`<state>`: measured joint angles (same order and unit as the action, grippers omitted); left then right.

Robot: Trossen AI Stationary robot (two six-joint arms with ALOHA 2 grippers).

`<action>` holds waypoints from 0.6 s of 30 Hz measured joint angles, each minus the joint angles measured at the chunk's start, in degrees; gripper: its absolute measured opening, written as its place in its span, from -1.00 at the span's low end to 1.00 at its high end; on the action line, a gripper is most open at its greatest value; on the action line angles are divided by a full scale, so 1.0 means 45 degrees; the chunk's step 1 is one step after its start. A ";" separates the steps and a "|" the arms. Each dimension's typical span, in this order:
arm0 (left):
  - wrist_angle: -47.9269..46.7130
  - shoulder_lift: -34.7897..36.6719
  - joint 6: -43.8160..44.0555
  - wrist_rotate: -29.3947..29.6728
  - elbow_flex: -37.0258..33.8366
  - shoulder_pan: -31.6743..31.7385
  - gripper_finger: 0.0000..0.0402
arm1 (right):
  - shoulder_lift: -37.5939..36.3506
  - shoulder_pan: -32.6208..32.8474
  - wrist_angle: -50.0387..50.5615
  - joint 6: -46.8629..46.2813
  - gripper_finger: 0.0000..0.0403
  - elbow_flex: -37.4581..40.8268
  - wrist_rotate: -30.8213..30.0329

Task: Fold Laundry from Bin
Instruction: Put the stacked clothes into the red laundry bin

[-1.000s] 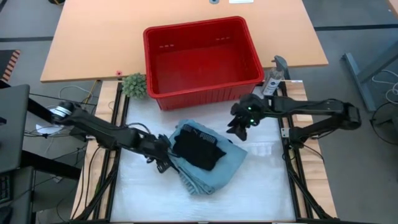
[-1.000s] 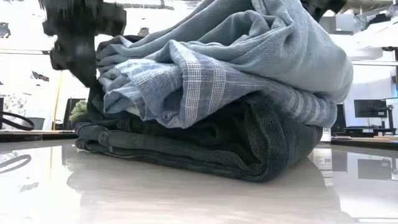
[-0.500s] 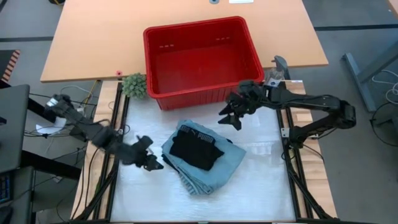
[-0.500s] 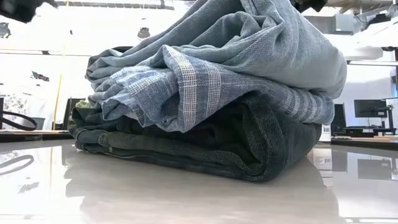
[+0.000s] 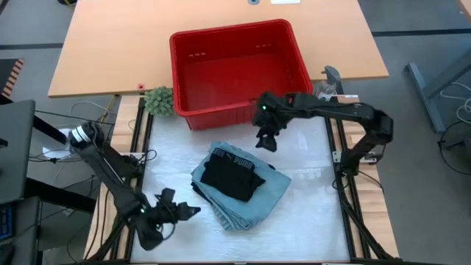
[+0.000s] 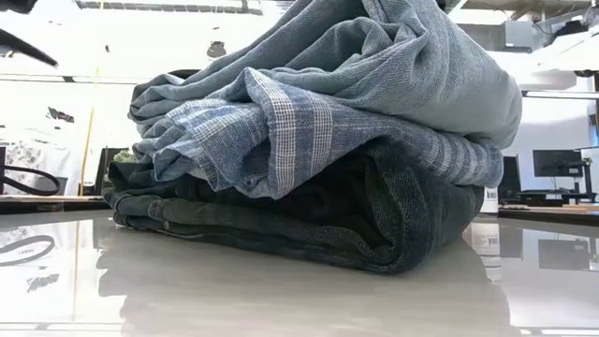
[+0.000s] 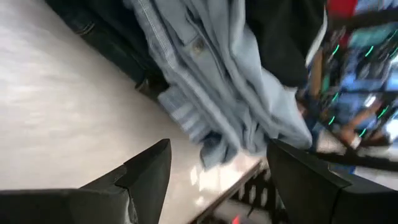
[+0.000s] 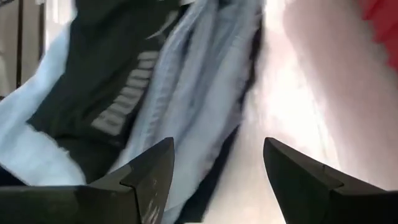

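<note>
Denim-and-black laundry [image 5: 237, 184] sits stacked mid-tabletop [image 5: 309, 213] below the empty-looking red bin [image 5: 239, 70], left gripper [image 5: 190, 212] and right gripper [image 5: 265, 141] both spread and empty, so folding looks done; next likely reaching the left gripper in to the stack's left edge

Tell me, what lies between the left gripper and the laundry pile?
Only bare white table, in the high view; left gripper stands apart from the laundry.
</note>
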<state>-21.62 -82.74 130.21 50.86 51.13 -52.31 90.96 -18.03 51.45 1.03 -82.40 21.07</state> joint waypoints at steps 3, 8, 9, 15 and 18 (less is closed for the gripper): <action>0.0574 -0.0990 0.0776 0.1014 0.0000 -0.0081 0.25 | 0.0287 -0.0780 0.0498 0.0701 0.35 -0.0032 0.0066; 0.2742 -0.2871 0.1120 0.0907 0.0000 0.0687 0.22 | 0.0678 -0.2269 0.0923 0.1836 0.28 0.0517 -0.0147; 0.3362 -0.3239 0.1239 0.0939 0.0000 0.0951 0.21 | 0.0693 -0.2484 0.0831 0.2147 0.25 0.0735 -0.0072; 0.6229 -0.5198 0.1567 0.0560 0.0239 0.2193 0.10 | 0.0703 -0.3453 0.0393 0.3175 -0.09 0.2183 -0.0049; 0.6346 -0.5687 0.1694 0.0020 0.0536 0.2596 0.00 | 0.0688 -0.3616 -0.0339 0.3183 -0.34 0.2745 0.0000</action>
<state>6.94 -108.33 137.83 50.95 53.55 -40.63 94.06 -34.30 49.92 15.35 -70.05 21.07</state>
